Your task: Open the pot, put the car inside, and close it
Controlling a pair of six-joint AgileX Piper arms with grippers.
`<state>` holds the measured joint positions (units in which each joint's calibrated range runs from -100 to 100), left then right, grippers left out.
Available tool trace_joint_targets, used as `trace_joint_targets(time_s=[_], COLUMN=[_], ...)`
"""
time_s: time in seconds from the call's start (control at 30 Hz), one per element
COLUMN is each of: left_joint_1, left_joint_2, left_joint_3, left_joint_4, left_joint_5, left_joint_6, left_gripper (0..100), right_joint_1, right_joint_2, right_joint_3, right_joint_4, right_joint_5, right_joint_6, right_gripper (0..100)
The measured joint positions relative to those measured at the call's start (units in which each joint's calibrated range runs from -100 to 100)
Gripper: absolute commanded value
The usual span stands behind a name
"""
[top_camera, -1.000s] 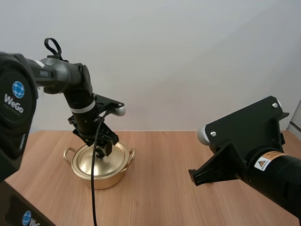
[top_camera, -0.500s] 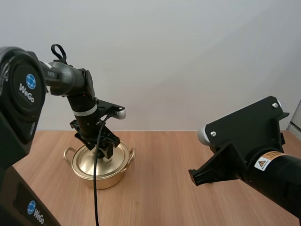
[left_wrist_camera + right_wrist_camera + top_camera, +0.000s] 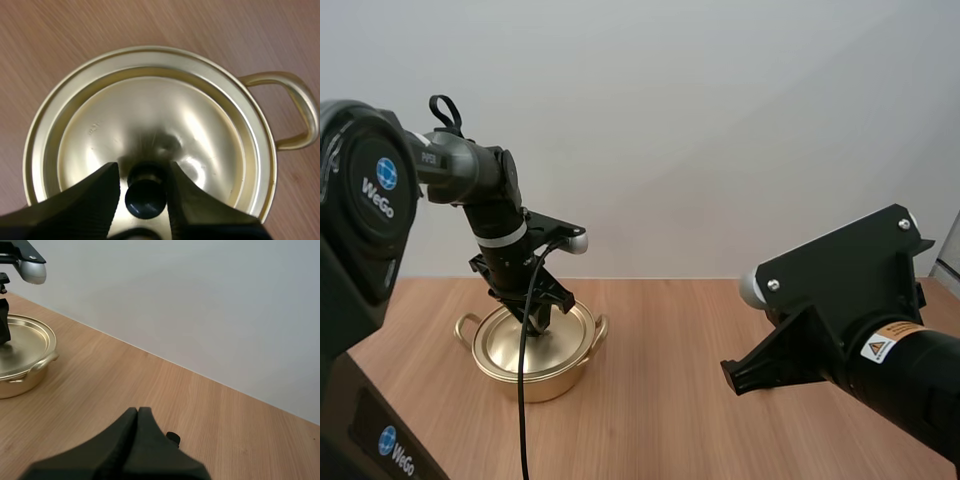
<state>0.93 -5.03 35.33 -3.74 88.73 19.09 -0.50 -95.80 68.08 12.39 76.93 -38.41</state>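
**High view.** Pot (image 3: 552, 380) sits on the desk (image 3: 670, 410) at its left side, lid (image 3: 505, 345) on. Left arm reaches steeply down, and the left gripper (image 3: 542, 318) is at the centre of the lid. That placement fits step one, opening the pot, which is not yet done. Right arm (image 3: 880, 345) is held off the desk, well apart from the pot. My reading is that it is parked so the left arm has room.

**Left wrist view.** Looking almost straight down on the lid. The gripper's fingers (image 3: 95, 197) stand apart, ribbed faces turned inward, one on each side of the black knob (image 3: 145, 199). The gap is narrow and a thin slit shows on either side of the knob, so I judge it straddled but not clamped. The centring looks good, and closing here should catch the knob squarely. One pot handle (image 3: 296, 115) sticks out beside the rim, clear of the fingers.

**Right wrist view.** Right gripper (image 3: 137, 412) has its fingers pressed together as one dark wedge, holding nothing, above the desk, where a small black object is partly hidden behind the fingers. The pot is far off, with the left gripper on its lid.
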Motion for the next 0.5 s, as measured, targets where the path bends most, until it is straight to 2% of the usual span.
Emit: trace_joint_targets(time_s=[0.03, 0.07, 0.5], left_joint_1=[0.00, 0.00, 0.00], left_joint_2=[0.0, 0.0, -1.7], left_joint_3=[0.0, 0.0, -0.3], left_joint_4=[0.0, 0.0, 0.0], left_joint_5=[-0.2, -0.6, -1.2], left_joint_6=[0.0, 0.0, -0.5], left_gripper=[8, 0, 0], right_joint_1=[0.0, 0.0, 0.0], right_joint_2=[0.0, 0.0, 0.0], right_joint_3=[0.0, 0.0, 0.0], right_joint_4=[0.0, 0.0, 0.0], right_joint_5=[0.0, 0.0, 0.0], right_joint_6=[0.0, 0.0, 0.0], right_gripper=[0, 0, 0])
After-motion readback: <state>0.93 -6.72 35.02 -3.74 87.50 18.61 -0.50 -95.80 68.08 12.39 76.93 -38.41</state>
